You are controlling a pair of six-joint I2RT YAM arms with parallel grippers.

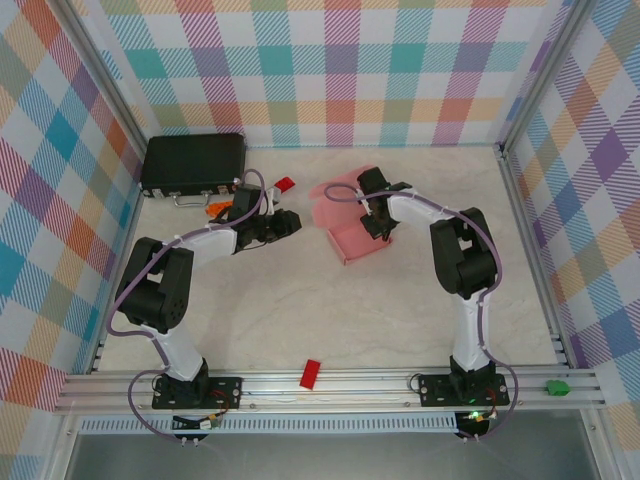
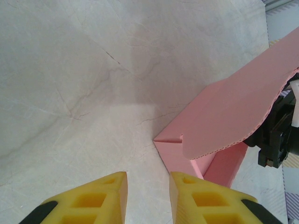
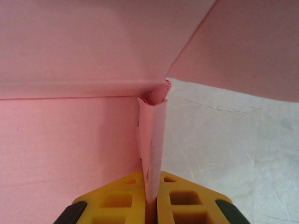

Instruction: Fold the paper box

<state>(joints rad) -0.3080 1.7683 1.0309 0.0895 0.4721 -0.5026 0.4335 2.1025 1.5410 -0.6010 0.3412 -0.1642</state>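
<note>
From above, the paper box (image 1: 350, 243) lies mid-table, right of centre. It is light-pink card, partly folded, with walls raised and one flap lifted. The right gripper (image 1: 378, 218) sits at the box's far right side. The left gripper (image 1: 288, 224) is near the box's left, apart from it. A black case (image 1: 193, 163) lies in the far-left corner, the far red block (image 1: 285, 184) is beside it, and the near red block (image 1: 311, 373) sits on the front rail.

On the left wrist view, a box corner (image 2: 224, 121) shows under a tilted flap. The left gripper (image 2: 148, 189) is spread with nothing between its fingers, above the bare marbled table (image 2: 70, 70).

On the right wrist view, the right gripper (image 3: 152, 198) is pressed together, pinching an upright box wall (image 3: 153, 140) at a corner.
</note>
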